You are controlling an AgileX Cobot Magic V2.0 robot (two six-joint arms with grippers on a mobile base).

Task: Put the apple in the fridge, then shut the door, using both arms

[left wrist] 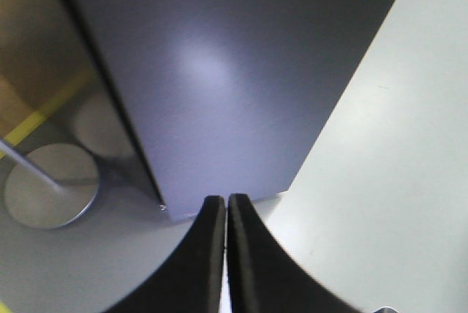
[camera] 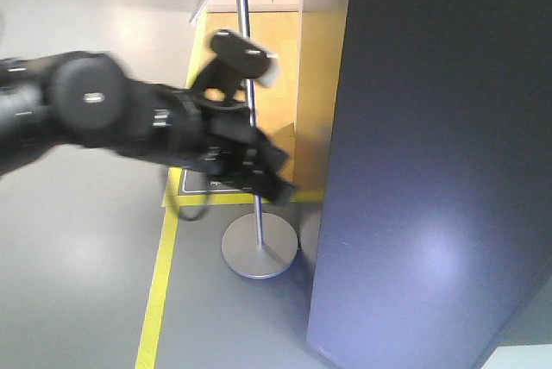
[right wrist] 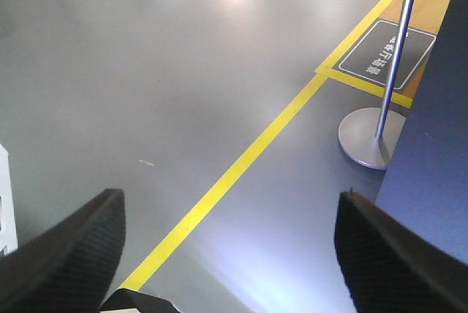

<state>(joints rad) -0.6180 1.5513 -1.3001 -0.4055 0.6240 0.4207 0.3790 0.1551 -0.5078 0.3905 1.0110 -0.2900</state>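
— One dark grey fridge (camera: 431, 171) is seen; the right of the front view is filled by its outer wall.
— And the grippers?
— The left gripper (left wrist: 225, 202) is pressed closed on nothing, pointed at the fridge's lower corner. The right gripper (right wrist: 232, 200) is spread wide above the grey floor (right wrist: 146, 72), with a yellow line (right wrist: 241, 159) below and a stand base (right wrist: 369, 137) beside the fridge.

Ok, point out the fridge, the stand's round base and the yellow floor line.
fridge (camera: 431, 171): front view, dark grey outer face.
stand base (right wrist: 358, 141): right wrist view, top of metal disc.
yellow floor line (right wrist: 238, 170): right wrist view, middle of stripe.
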